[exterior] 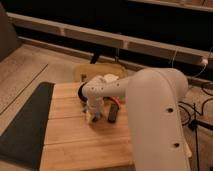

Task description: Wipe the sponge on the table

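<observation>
A single camera looks down from above, behind the arm (155, 110), onto the table (75, 142), fairly near, facing its far edge. The gripper (94, 113) hangs mid-table.

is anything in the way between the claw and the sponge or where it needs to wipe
Nothing visible stands between them: the claw sits right at the sponge. A black bar lies close beside it on the table and could block a wipe that way.
</observation>
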Robot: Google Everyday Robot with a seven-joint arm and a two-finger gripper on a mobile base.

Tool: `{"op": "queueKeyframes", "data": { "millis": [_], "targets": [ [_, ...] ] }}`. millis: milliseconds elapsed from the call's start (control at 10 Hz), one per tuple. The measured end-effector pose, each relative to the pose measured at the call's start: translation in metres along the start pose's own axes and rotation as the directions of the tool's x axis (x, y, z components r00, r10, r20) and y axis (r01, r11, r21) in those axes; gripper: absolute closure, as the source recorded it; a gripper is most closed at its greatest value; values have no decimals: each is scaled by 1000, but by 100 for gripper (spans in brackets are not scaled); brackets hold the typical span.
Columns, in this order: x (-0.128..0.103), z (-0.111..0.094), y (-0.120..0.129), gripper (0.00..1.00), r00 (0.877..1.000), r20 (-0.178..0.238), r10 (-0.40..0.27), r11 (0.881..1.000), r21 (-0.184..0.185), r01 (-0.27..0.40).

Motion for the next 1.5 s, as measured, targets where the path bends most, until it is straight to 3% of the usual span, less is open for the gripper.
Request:
{"op": "queueKeyframes", "data": {
  "millis": [400, 500, 700, 900, 1000, 1200, 1400, 1500],
  "targets": [
    [7, -7, 6, 98, 999, -19, 33, 999, 19, -33],
    [12, -8, 14, 100, 999, -41, 36, 999, 17, -35],
    [27, -6, 47, 100, 992, -122, 24, 1000, -14, -26],
    [42, 0, 72, 100, 978, -209, 20, 998, -50, -31],
    [54, 2, 80, 100, 963, -269, 31, 996, -70, -52],
    [80, 6, 82, 100, 914, -400, 66, 990, -91, -111],
    [96, 5, 61, 100, 866, -486, 114, 986, -50, -158],
    [98, 2, 47, 100, 852, -504, 141, 985, -15, -172]
  ]
}}
